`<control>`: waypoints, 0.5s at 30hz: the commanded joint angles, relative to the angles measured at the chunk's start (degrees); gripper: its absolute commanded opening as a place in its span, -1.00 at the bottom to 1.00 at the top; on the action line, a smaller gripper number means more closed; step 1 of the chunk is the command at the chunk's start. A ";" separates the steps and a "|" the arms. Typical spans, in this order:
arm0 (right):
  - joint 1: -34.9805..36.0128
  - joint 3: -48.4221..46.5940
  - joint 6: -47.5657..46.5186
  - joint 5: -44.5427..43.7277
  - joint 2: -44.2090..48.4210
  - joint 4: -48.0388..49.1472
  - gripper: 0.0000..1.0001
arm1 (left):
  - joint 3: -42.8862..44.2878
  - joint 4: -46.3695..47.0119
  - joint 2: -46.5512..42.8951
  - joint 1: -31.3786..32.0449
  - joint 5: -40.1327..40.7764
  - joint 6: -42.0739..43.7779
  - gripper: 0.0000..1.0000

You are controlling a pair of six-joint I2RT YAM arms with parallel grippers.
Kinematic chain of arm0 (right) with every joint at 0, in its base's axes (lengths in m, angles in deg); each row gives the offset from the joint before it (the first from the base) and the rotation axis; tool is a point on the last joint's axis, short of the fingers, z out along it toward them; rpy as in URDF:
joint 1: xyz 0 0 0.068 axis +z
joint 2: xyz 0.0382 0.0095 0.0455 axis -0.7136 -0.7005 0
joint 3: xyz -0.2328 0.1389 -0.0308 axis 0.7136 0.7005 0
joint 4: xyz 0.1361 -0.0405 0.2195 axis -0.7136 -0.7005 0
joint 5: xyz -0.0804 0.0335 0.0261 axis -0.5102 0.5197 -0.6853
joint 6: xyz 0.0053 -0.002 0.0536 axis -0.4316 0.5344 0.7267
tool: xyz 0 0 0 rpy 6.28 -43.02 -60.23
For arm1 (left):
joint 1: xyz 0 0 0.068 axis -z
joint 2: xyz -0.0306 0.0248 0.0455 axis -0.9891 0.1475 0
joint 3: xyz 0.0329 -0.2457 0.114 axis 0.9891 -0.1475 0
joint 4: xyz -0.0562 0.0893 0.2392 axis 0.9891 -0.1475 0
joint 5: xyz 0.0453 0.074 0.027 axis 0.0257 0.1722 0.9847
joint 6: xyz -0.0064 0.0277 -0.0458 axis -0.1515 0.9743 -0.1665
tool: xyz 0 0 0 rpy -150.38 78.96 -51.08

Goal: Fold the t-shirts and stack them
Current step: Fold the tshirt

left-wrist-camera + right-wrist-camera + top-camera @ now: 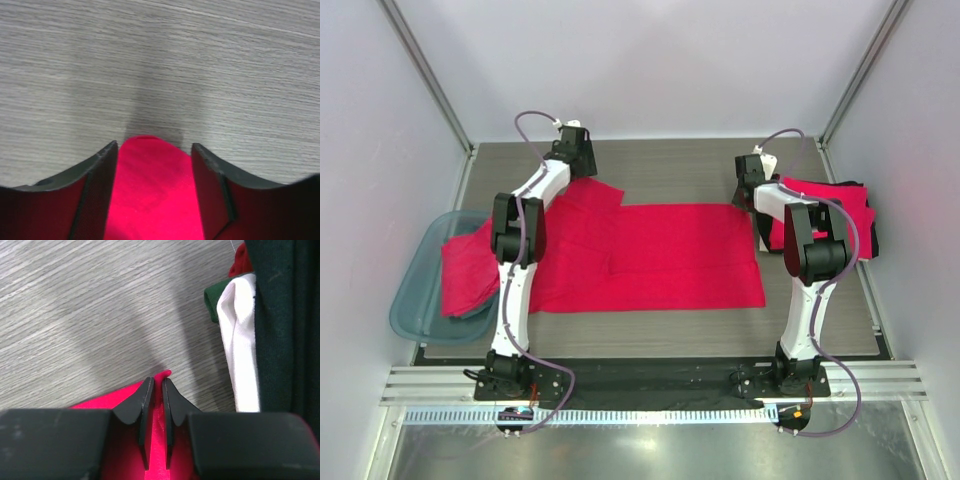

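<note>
A red t-shirt (660,255) lies spread flat across the middle of the table. My left gripper (575,150) is at its far left corner. In the left wrist view the left gripper (155,147) is open, with a rounded tip of the red t-shirt (152,190) between its parted fingers. My right gripper (752,178) is at the shirt's far right corner. In the right wrist view the right gripper (156,381) is shut on a thin ridge of the red t-shirt (159,440). A stack of folded shirts (840,210), red on top, lies at the right.
A translucent blue-grey bin (415,290) sits at the left edge with a crumpled red garment (470,275) hanging over it. The folded stack shows dark green (285,315) and white (242,340) layers just right of my right gripper. Metal frame posts stand at the far corners.
</note>
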 commanded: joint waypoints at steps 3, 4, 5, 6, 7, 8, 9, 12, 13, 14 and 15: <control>-0.26 1.05 0.29 1.26 1.65 0.28 -0.66 | 3.90 -2.07 2.41 -0.69 -2.34 1.46 0.18; -0.26 1.13 0.29 1.44 1.74 0.37 -0.67 | 4.86 -3.03 2.59 -0.69 -1.30 1.46 0.19; -0.26 1.31 0.29 1.53 2.09 0.46 -0.67 | 5.30 -3.47 3.38 -0.78 -1.20 1.38 0.19; -0.34 1.49 0.20 1.27 2.35 0.63 -0.67 | 5.66 -3.65 3.65 -0.87 -1.55 1.38 0.18; -0.26 1.75 0.29 1.18 2.44 0.55 -0.67 | 6.62 -4.70 4.35 -1.13 -1.81 1.20 0.05; -0.26 1.84 0.29 1.17 2.62 0.63 -0.67 | 7.24 -5.40 4.87 -1.31 -1.81 0.85 -0.06; -0.34 1.93 0.29 1.17 2.88 0.63 -0.67 | 7.94 -6.02 5.23 -1.57 -2.16 -0.20 -0.13; -0.43 2.28 0.46 1.53 3.06 0.98 -0.68 | 9.88 -7.78 6.46 -2.36 -4.18 -1.35 -0.36; -0.43 2.28 0.46 1.70 3.06 0.98 -0.68 | 10.05 -7.87 6.46 -2.62 -4.71 -1.52 -0.44; -0.43 2.28 0.46 1.88 3.06 0.98 -0.68 | 10.05 -7.87 6.37 -2.71 -4.89 -1.52 -0.73; -0.52 2.28 0.55 1.70 3.06 0.98 -0.70 | 9.97 -7.87 5.94 -2.71 -4.80 -1.44 -0.88</control>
